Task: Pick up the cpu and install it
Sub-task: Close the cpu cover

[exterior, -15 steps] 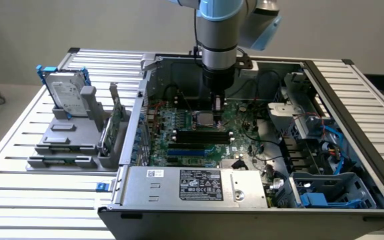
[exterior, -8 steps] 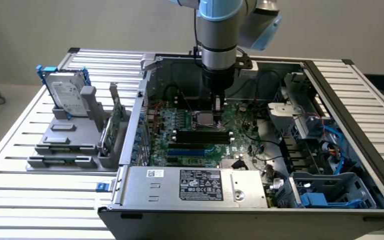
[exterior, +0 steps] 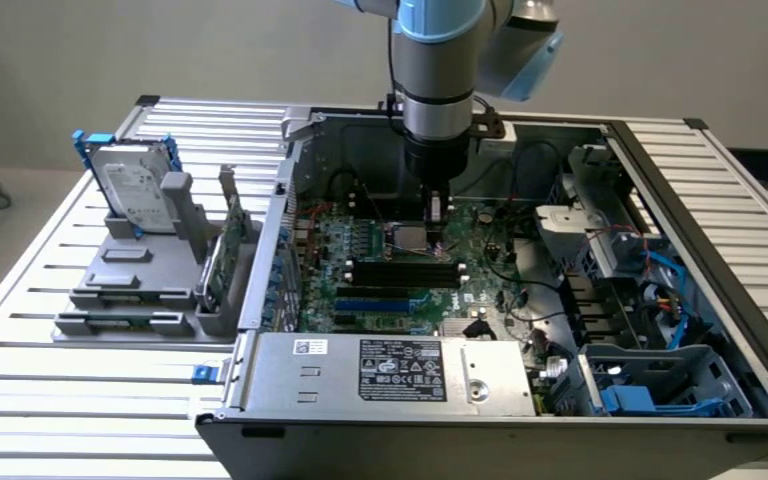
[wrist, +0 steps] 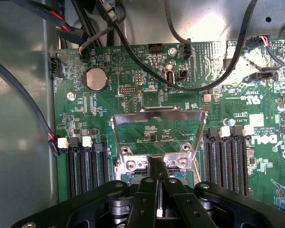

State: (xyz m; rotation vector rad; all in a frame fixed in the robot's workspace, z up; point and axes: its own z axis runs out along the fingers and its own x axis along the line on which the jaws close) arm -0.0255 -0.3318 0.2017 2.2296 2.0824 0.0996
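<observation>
You'll find the cpu [exterior: 408, 238] as a small, flat, pale square lying level in the metal-framed socket [exterior: 411, 240], near the middle of the motherboard [exterior: 357, 300] and towards its rear edge. You can't tell from here whether it is fully seated.

One open computer case [exterior: 491, 420], one green motherboard [wrist: 133, 104], one round coin battery [wrist: 96, 79], one raised metal socket frame [wrist: 156, 124], one hard drive [exterior: 131, 185] in a blue frame, one slatted bench [exterior: 37, 390].
</observation>
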